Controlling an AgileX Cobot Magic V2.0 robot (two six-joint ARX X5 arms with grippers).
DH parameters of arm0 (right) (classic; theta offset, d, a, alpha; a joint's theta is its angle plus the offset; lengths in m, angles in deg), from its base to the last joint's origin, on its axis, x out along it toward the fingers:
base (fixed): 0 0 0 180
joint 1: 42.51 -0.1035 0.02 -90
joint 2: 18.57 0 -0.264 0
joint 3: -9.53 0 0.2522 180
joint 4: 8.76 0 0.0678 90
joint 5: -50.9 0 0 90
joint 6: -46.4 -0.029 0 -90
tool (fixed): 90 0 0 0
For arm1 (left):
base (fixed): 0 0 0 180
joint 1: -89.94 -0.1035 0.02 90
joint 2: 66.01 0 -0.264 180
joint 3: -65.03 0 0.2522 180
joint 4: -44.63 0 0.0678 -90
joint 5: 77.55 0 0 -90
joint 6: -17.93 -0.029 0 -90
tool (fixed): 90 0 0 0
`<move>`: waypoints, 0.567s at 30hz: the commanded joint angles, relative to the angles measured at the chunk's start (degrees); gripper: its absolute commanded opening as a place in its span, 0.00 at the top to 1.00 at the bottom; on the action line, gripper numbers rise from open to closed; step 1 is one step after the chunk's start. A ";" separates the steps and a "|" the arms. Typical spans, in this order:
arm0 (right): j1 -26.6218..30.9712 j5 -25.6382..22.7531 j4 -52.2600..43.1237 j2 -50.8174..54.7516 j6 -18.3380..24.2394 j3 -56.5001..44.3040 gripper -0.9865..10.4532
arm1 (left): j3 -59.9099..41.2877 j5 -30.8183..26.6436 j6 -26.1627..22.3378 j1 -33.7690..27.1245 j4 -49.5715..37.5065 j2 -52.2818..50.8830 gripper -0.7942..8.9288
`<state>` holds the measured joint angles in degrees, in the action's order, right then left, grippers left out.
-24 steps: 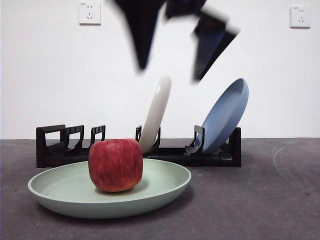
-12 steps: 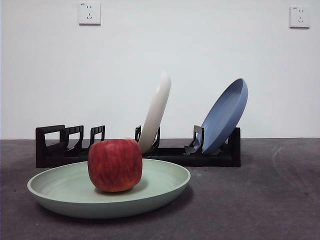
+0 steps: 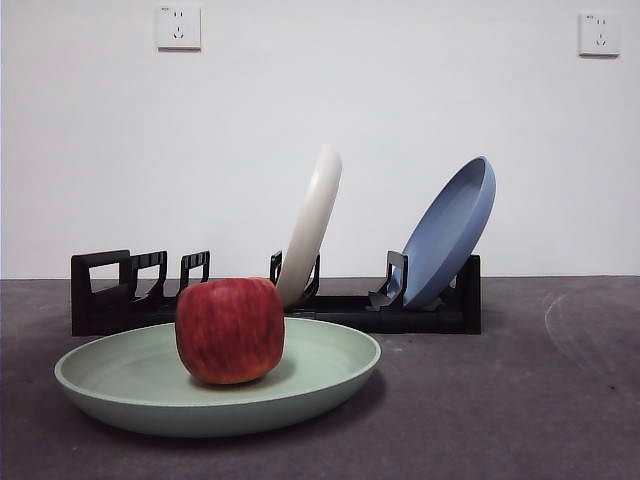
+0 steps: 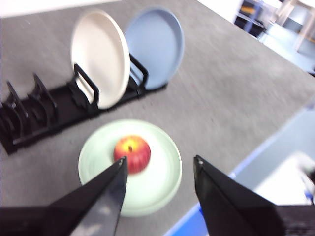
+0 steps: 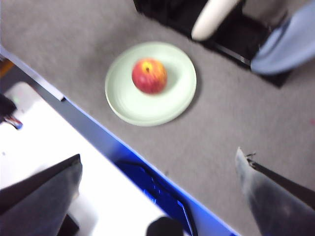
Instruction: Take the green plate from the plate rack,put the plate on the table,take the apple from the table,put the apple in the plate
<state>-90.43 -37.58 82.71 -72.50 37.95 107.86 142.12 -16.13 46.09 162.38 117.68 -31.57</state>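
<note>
Red apple (image 3: 230,331) is sitting in the green plate (image 3: 330,372); we're hovering both grippers (image 4: 160,169) (image 5: 160,164) released, nothing left to do.

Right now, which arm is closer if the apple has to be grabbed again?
Probably the left: its open pincer hangs nearer the apple on the green plate. The right pincer, also open, has pulled back past the table edge.
</note>
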 commanded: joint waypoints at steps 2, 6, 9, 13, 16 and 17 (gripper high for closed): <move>-0.11 -0.52 1.36 4.46 -2.12 -8.09 0.45 | -0.15 -1.70 0.11 0.15 -2.75 3.19 0.68; -0.11 -1.16 1.33 7.69 -2.97 -13.05 0.51 | -0.15 -1.66 0.13 0.15 -3.41 6.34 0.68; -0.11 -1.20 1.33 8.57 -2.93 -14.23 0.60 | -0.15 -1.64 0.15 0.15 -3.72 8.66 0.69; -0.11 -1.77 1.33 8.57 -2.45 -14.23 0.90 | -0.15 -1.46 0.15 0.15 -3.72 11.13 0.88; -0.11 -2.34 1.33 8.57 -1.88 -14.23 0.92 | -0.15 -1.44 0.15 0.15 -3.72 12.46 0.93; -0.11 -2.45 1.33 8.57 -1.88 -14.23 0.92 | -0.15 -1.44 0.15 0.15 -3.69 12.87 0.93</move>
<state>-90.45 -39.77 82.71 -64.02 35.70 94.05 142.12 -17.42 46.09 162.38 114.40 -18.61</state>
